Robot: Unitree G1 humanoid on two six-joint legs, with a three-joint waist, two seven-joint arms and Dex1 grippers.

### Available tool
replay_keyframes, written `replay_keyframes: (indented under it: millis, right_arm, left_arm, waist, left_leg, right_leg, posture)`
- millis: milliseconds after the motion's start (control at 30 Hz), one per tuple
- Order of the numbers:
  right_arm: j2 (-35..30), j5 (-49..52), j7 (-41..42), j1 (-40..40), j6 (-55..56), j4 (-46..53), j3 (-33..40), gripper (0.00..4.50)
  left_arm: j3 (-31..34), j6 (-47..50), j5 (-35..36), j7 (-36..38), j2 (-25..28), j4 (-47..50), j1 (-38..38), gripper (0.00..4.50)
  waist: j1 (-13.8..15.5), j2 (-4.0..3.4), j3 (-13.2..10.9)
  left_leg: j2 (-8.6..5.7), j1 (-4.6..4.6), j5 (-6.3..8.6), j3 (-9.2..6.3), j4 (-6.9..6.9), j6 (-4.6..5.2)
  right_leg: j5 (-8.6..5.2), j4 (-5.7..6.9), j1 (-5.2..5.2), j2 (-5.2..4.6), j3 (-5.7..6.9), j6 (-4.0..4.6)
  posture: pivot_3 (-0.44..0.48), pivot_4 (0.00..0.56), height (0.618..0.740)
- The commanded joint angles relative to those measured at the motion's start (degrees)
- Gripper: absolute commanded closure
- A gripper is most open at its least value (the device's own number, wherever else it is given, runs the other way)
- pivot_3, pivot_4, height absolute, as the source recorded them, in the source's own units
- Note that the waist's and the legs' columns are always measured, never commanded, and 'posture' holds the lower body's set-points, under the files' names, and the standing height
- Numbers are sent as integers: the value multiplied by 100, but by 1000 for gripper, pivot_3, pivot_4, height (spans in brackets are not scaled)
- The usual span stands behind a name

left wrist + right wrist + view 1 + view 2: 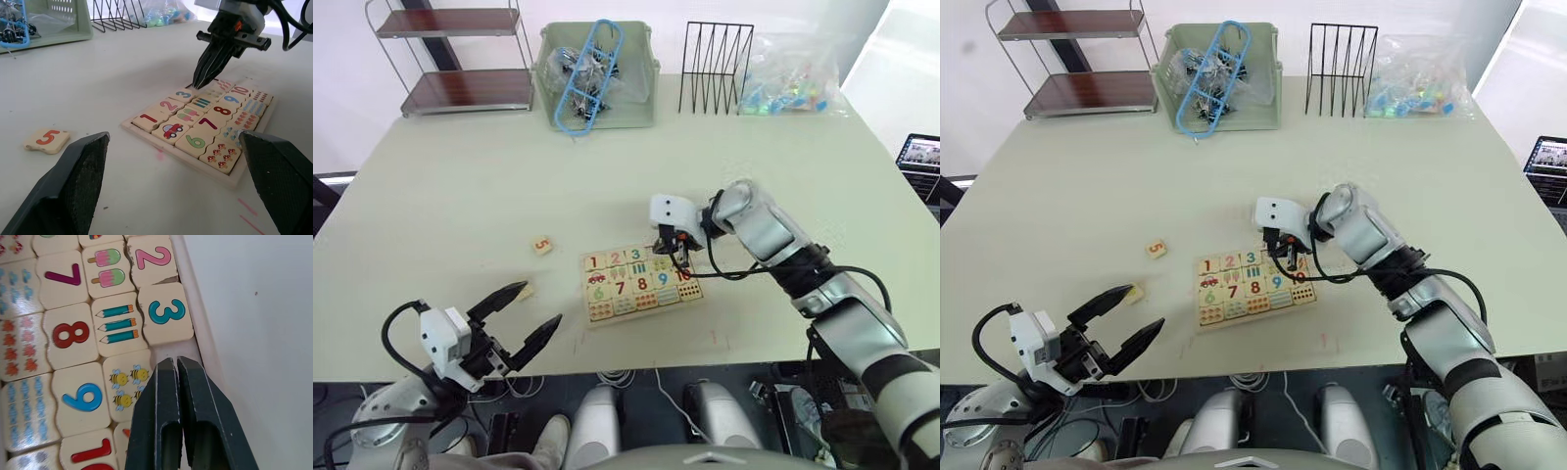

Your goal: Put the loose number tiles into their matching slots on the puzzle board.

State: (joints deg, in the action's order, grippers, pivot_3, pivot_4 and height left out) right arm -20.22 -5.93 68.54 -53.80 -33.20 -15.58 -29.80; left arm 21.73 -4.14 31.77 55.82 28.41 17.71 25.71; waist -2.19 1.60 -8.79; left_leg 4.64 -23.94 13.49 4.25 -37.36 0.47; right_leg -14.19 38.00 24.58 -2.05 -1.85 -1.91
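Right wrist view: right gripper (177,363), jaws pressed together, points down at the flat pale wooden puzzle board's (182,254) top-row slot beside the teal "3" tile (166,318).

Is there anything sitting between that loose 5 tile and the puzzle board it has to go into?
Nothing visible does. The 5 tile lies alone on bare table to the robot's left of the puzzle board, with only open tabletop between them. The right gripper, shut, is over the board's top row.

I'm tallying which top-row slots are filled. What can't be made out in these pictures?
- Slot beside the 3 tile: covered by the shut right claw in the right wrist view.
- The same slot in both eye views: hidden behind that claw.
- Small tile by the open left claw: digit too small.
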Motion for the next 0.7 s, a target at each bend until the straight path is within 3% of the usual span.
replay_keyframes:
  millis: [33,433,700]
  right_arm:
    - [-103,363,-166,208,-288,669,583,4406]
    - [-952,1396,-1033,1824,-969,2579,2413,4406]
    - [-1024,1721,-2020,3864,179,3243,3910,4406]
  left_arm:
    - [170,-50,55,-3,112,-55,-52,0]
    - [624,169,313,179,533,-932,-473,0]
    - [782,240,199,254,775,-1587,-876,0]
  waist:
    - [0,0,0]
    - [18,4,1]
    - [51,5,0]
  left_leg:
    - [0,0,0,-1,0,0]
    - [0,-1,0,-1,3,0]
    - [-2,-1,0,-2,2,0]
  right_leg:
    - [0,1,0,0,0,0]
    - [0,-3,0,0,0,-1]
    - [0,-5,-3,1,-2,-3]
  posture:
    - [0,150,740]
    - [0,150,740]
    - [0,150,740]
